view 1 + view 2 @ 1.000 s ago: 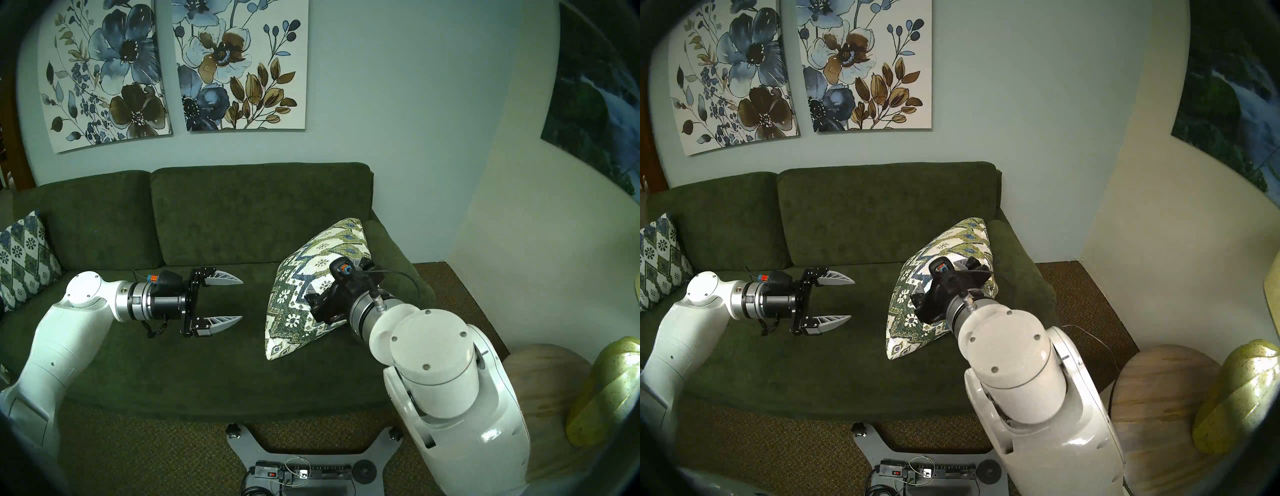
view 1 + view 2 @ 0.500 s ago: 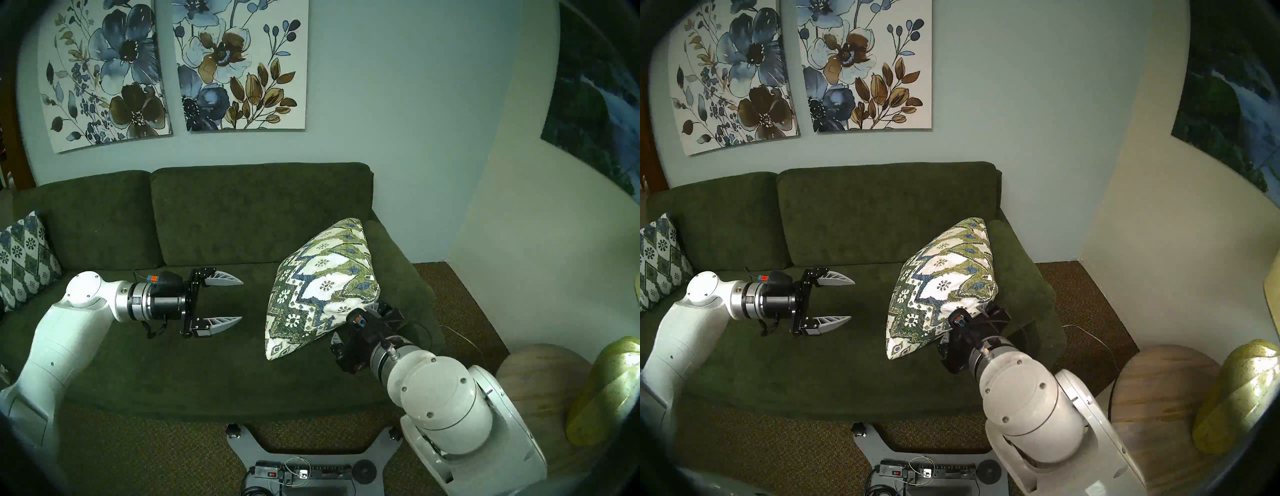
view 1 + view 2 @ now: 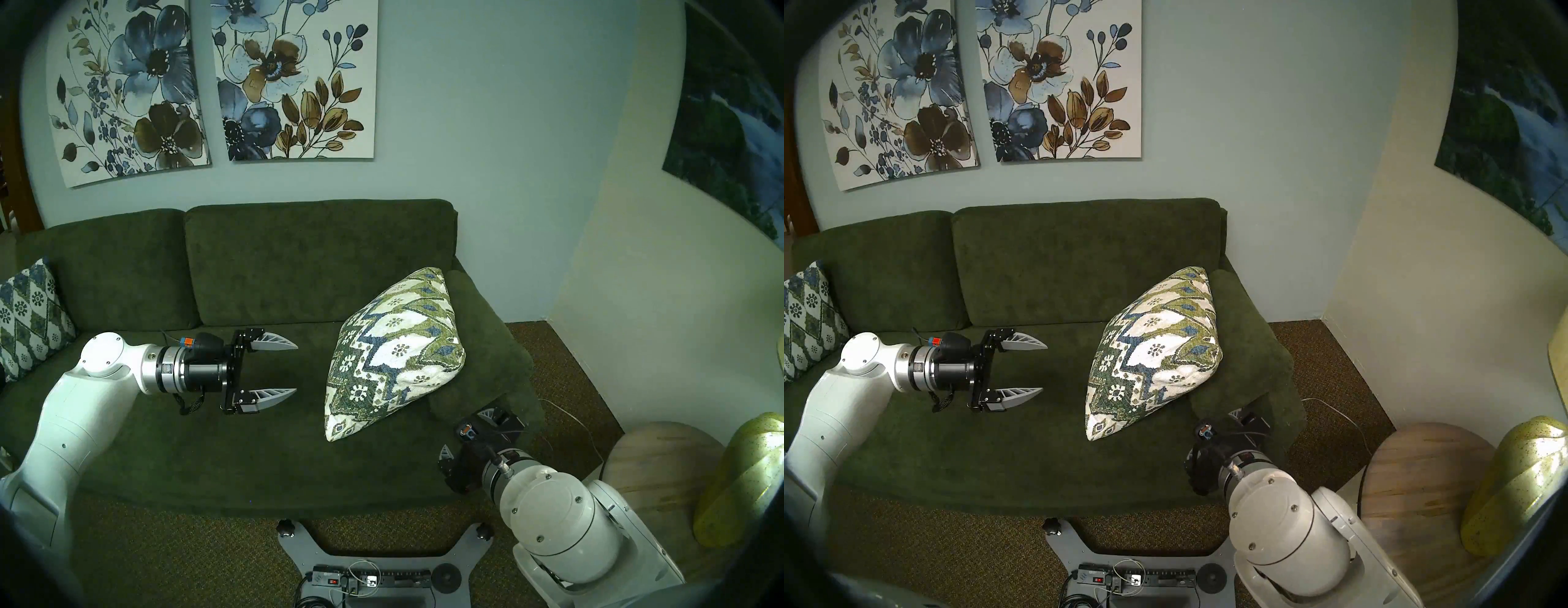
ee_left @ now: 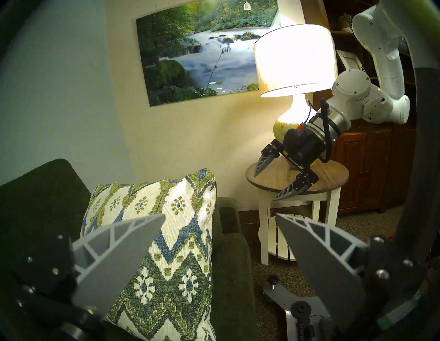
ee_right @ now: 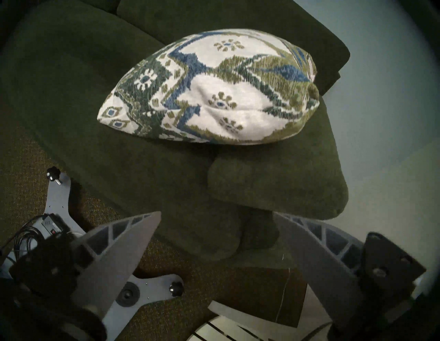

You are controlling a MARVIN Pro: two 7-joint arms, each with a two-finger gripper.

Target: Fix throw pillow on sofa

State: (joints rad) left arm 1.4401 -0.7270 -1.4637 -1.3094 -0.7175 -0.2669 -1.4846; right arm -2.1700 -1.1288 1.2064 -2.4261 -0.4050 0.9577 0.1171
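The throw pillow (image 3: 394,352), cream with green and blue zigzags, stands tilted on the right end of the dark green sofa (image 3: 297,263) and leans on the right armrest. It also shows in the left wrist view (image 4: 166,238) and the right wrist view (image 5: 214,90). My left gripper (image 3: 296,367) is open and empty above the seat, left of the pillow and pointing at it. My right gripper (image 3: 464,431) is open and empty in front of the armrest, clear of the pillow; the left wrist view shows it too (image 4: 264,187).
A second, bluer patterned pillow (image 3: 29,314) leans at the sofa's left end. A round wooden side table (image 3: 662,467) with a lit lamp (image 4: 295,59) stands right of the sofa, close to my right arm. My base (image 3: 382,564) sits on the carpet before the sofa.
My right gripper has drawn back from the pillow's face, towards me and to the right, to the armrest's front. The pillow stays leaning as it was. The left arm has not moved.
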